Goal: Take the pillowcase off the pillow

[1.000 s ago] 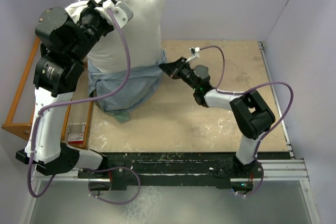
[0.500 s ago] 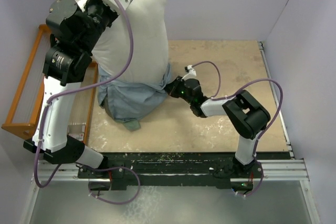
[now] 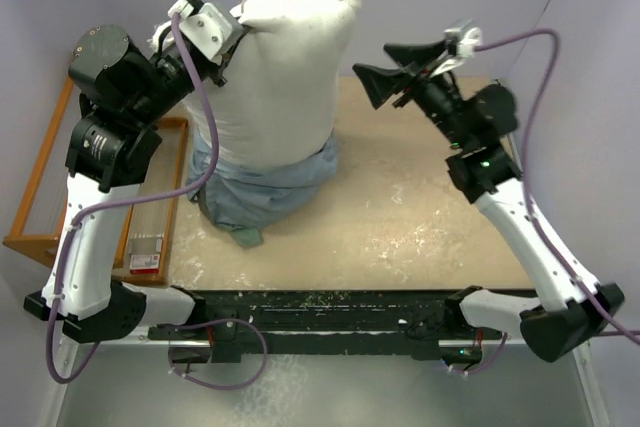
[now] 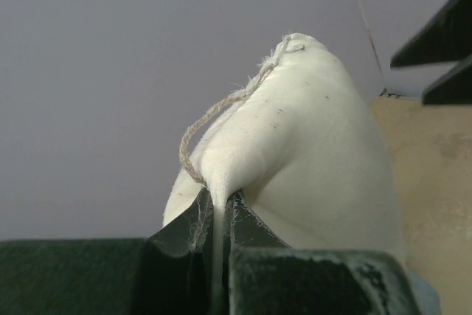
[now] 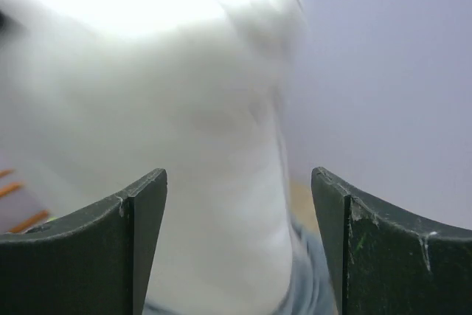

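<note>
Left pincer (image 3: pixel 213 35) pinches the top edge of the pillow (image 3: pixel 280 77); right pincer (image 3: pixel 372 59) gapes empty at 3 o'clock. The pillowcase (image 3: pixel 270 182), bunched at 6 o'clock, looks limp and light; best gripped at its rim.

pillow (image 3: pixel 290 67) was plain off-white, few dark specks. pillowcase (image 3: pixel 270 192) showed pale grey-blue, greenish bit at bottom. tabletop (image 3: pixel 420 217) was tan, wooden frame (image 3: pixel 30 247) orange.

**Left arm raised and clamped, right arm raised and open**

The left arm (image 3: pixel 95 217) rears up from its base with the elbow high. The left gripper (image 4: pixel 217 212) is pinched tight on the top edge of the pillow (image 4: pixel 310 145). The right arm (image 3: pixel 515 225) stretches up and forward. The right gripper (image 3: pixel 383 67) has its jaws spread wide, apparently holding nothing, though its wrist view is blurred.
</note>
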Robot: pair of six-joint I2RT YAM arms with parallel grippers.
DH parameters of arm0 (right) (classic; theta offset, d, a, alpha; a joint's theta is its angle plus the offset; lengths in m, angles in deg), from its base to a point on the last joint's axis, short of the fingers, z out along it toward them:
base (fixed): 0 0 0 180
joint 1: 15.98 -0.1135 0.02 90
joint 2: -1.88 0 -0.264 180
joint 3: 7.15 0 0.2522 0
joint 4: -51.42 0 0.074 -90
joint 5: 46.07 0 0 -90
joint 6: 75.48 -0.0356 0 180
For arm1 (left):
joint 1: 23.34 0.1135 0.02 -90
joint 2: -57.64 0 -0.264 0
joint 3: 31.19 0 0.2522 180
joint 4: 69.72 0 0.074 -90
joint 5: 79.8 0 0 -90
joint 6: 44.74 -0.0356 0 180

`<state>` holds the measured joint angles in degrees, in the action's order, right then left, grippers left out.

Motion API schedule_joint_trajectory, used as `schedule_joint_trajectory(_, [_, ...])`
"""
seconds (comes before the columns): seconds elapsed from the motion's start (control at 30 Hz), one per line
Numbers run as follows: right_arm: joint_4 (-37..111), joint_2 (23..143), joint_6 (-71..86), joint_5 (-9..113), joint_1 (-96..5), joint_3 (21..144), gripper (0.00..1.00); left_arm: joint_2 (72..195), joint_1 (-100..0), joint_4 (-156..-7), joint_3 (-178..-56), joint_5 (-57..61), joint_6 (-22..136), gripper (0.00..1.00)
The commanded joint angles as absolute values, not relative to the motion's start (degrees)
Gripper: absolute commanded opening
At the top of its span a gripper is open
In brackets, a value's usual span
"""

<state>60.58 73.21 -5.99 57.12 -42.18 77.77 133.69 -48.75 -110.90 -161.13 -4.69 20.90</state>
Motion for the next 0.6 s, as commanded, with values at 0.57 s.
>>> schedule_joint_trajectory(0.57, [32.74, 73.97, 25.96, 80.89, -46.79, 101.85, 0.95, 135.98, -60.31, -133.13, -166.69, -17.74, 14.69, 0.00])
